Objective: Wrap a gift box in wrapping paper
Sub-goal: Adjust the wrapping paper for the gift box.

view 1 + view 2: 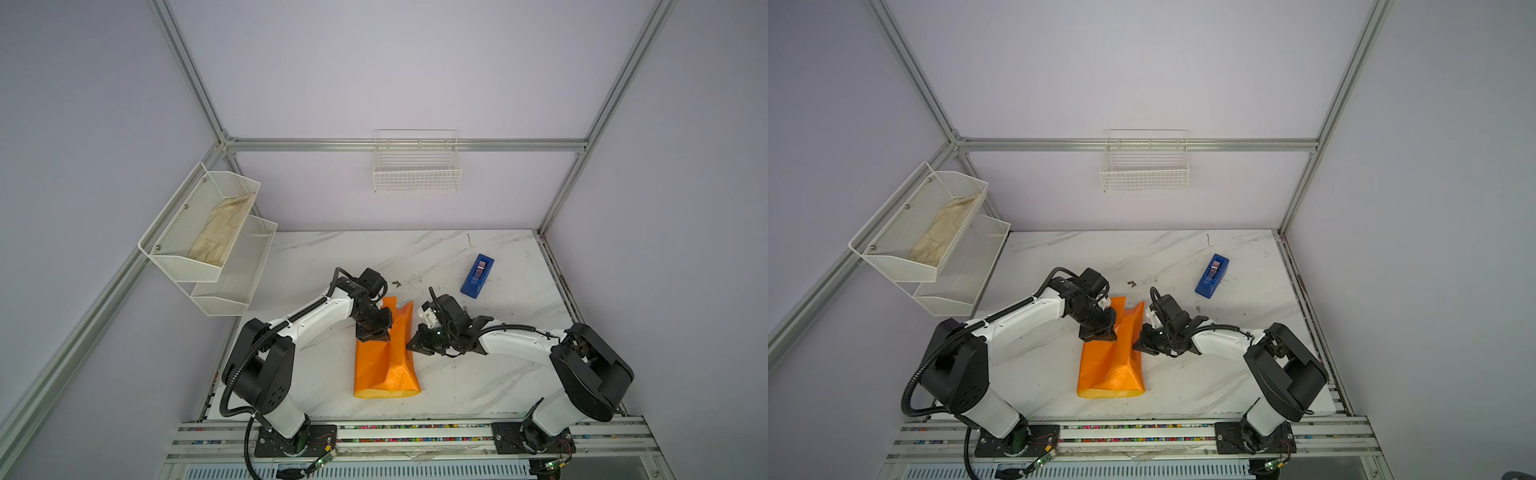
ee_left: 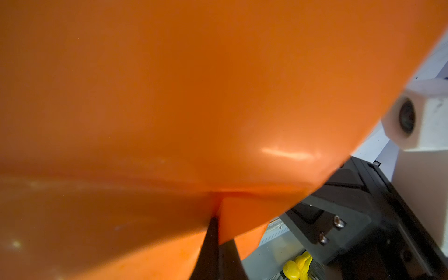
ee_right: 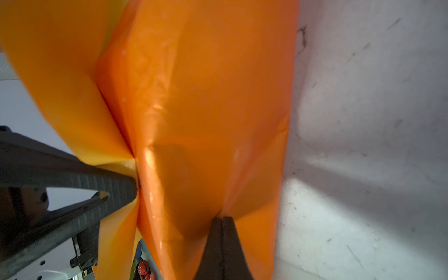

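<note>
The wrapping paper (image 1: 386, 365) (image 1: 1108, 370) is glossy orange and stands folded up in a tent-like ridge at the middle of the marble table (image 1: 478, 374). The gift box is hidden, presumably under the paper. My left gripper (image 1: 387, 333) (image 1: 1112, 332) is shut on the left flap near the ridge's far end; the left wrist view shows the paper (image 2: 194, 97) pinched at the closed tips (image 2: 217, 220). My right gripper (image 1: 409, 345) (image 1: 1135, 347) is shut on the right flap, with paper (image 3: 194, 97) caught in its closed tips (image 3: 221, 218). Both grippers face each other across the ridge.
A blue tape dispenser (image 1: 477, 276) (image 1: 1212, 276) sits at the back right of the table. A small dark scrap (image 1: 396, 284) lies behind the paper. A white wire basket (image 1: 417, 174) hangs on the back wall. Mesh shelves (image 1: 232, 286) on the left hold a beige cloth (image 1: 224, 232).
</note>
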